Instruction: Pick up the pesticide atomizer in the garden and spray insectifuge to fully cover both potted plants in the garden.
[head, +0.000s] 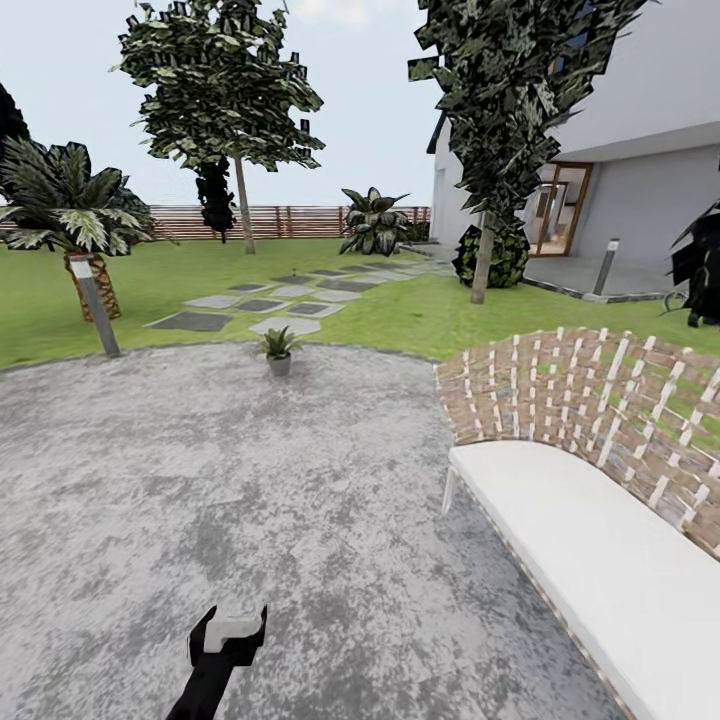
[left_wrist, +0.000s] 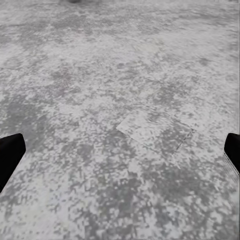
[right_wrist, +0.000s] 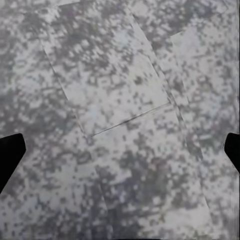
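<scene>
One potted plant (head: 279, 350), a small green rosette in a tiny grey pot, stands at the far edge of the grey paving (head: 200, 480), where the lawn begins. The other potted plant and the atomizer are out of view. My left gripper (head: 231, 628) hangs low over the paving at the bottom of the head view, well short of the pot. In the left wrist view the left gripper (left_wrist: 120, 152) is open, its dark fingertips (left_wrist: 10, 155) wide apart over bare paving. The right gripper (right_wrist: 120, 152) is open too, above paving slabs, with nothing between its fingers (right_wrist: 10, 155).
A wicker seat (head: 600, 420) with a white cushion fills the right side. A bollard light (head: 95, 305) and a palm (head: 70, 200) stand at the left. Stepping stones (head: 270, 300) cross the lawn toward the slatted fence (head: 290, 220). A tree trunk (head: 482, 262) and the house (head: 640, 190) stand at the right.
</scene>
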